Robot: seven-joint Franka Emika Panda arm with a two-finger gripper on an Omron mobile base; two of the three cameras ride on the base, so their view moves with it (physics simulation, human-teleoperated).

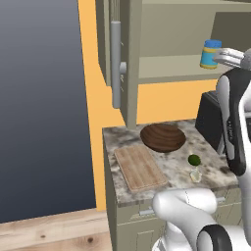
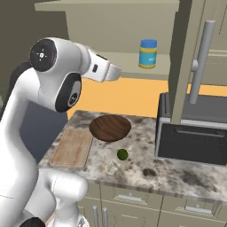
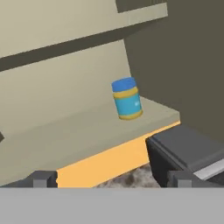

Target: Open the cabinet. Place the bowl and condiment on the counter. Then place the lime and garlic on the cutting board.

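My next target is the condiment (image 3: 127,98), standing upright on the lower shelf (image 3: 87,131) of the open cabinet (image 2: 133,26), above the black appliance (image 2: 195,133). I judge it a light, rigid little jar with smooth, probably slick walls, so I'd take it across the blue body below the lid, squarely, to keep it from twisting out. My pincer (image 3: 113,178) stands wide apart and empty, short of the jar, fingertips level with the shelf's front edge. Below the shelf, on the speckled counter (image 1: 215,171), the dark wooden bowl (image 1: 163,137) sits just behind the grained cutting board (image 1: 139,167); the lime (image 1: 194,160) and the pale garlic (image 1: 196,174) lie right of the board, off it.
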